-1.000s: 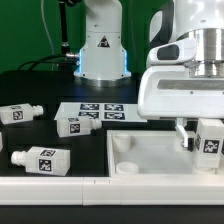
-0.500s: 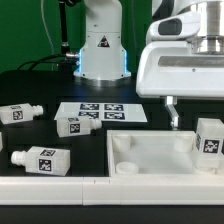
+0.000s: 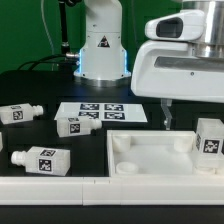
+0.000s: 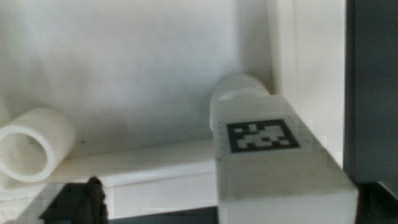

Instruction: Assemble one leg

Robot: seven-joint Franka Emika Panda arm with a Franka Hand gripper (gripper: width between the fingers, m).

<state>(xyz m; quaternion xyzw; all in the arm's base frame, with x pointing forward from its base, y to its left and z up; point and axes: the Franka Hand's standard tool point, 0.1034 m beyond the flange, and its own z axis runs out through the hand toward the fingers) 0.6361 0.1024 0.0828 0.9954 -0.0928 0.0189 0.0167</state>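
Observation:
One leg (image 3: 210,138) stands upright in the exterior view's right corner of the large white tray-like piece (image 3: 150,160), tag facing front. My gripper (image 3: 195,112) hangs above it, open and empty, with one finger (image 3: 166,112) showing clear of the leg. In the wrist view the same leg (image 4: 267,150) stands below my gripper (image 4: 222,205), between the dark fingertips (image 4: 80,200) and apart from them. Three more legs lie on the black table: one (image 3: 18,114) at the left, one (image 3: 72,124) by the marker board, one (image 3: 38,157) at the front left.
The marker board (image 3: 100,110) lies flat behind the tray. The robot base (image 3: 102,45) stands at the back. A round corner hole (image 4: 27,145) of the tray shows in the wrist view. A white rail (image 3: 60,185) runs along the front.
My gripper has let go of the upright leg and risen straight up off it. The leg stays standing in the tray's corner.

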